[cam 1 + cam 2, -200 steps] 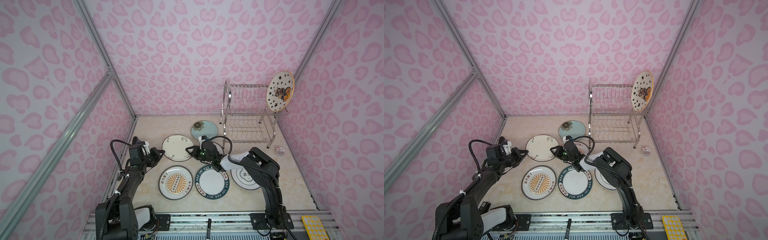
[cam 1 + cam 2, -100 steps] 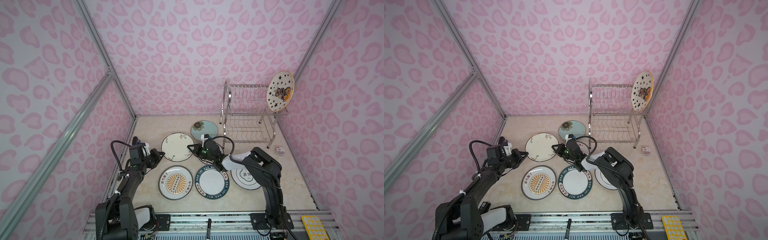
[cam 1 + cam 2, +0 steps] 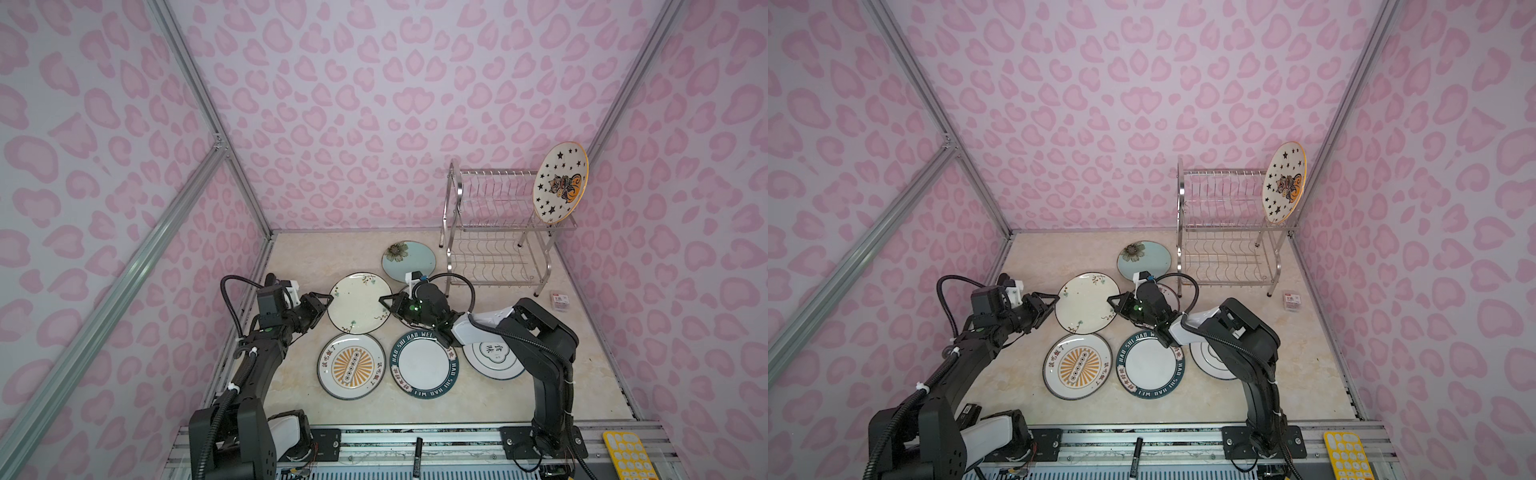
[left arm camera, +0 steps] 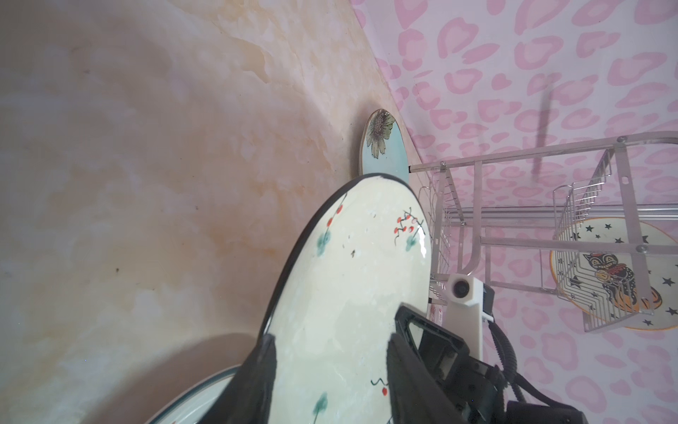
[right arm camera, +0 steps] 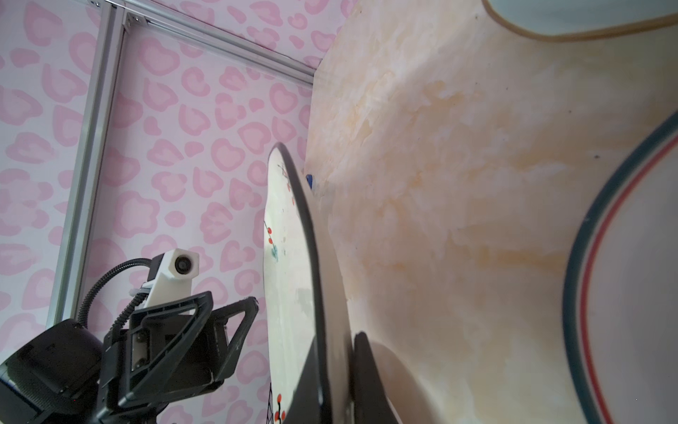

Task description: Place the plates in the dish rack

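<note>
Cream plate (image 3: pixel 359 302), left of rack (image 3: pixel 451 199), is now clamped at its rim by right gripper (image 3: pixel 384 300); left gripper (image 3: pixel 328 299) has opened, so handover appears complete.

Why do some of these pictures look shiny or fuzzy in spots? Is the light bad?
Left wrist view: a white glint on the rim of the cream floral plate. Right wrist view: the teal-and-red-ringed plate looks soft, and the cream floral plate throws a dark shadow on the table. In both top views, even light and faint shadows.

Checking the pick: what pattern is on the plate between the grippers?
The cream plate has red berries, teal leaves, a dark rim; clearest in the left wrist view.
</note>
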Action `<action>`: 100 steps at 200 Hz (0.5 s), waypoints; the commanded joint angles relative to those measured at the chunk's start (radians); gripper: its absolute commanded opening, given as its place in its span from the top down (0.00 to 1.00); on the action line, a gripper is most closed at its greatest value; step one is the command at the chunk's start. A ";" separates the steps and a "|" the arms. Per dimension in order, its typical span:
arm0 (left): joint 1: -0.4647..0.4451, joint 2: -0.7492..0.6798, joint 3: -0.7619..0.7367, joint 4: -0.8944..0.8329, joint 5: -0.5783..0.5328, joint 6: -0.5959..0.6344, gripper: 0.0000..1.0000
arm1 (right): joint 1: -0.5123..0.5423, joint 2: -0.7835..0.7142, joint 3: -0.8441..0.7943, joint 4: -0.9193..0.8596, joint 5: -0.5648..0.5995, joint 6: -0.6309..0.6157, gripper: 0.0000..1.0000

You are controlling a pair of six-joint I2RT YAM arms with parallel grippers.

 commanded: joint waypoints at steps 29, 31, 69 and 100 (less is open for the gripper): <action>0.002 0.023 0.028 -0.025 -0.005 0.057 0.47 | 0.002 -0.022 -0.021 0.121 -0.030 0.012 1.00; 0.002 0.023 0.028 -0.030 -0.009 0.059 0.47 | 0.001 -0.022 -0.021 0.121 -0.029 0.012 1.00; 0.001 -0.006 0.062 -0.140 -0.094 0.134 0.46 | -0.001 -0.030 -0.017 0.115 -0.030 0.004 1.00; 0.001 -0.009 0.075 -0.186 -0.117 0.176 0.46 | -0.001 -0.038 -0.015 0.120 -0.039 0.003 1.00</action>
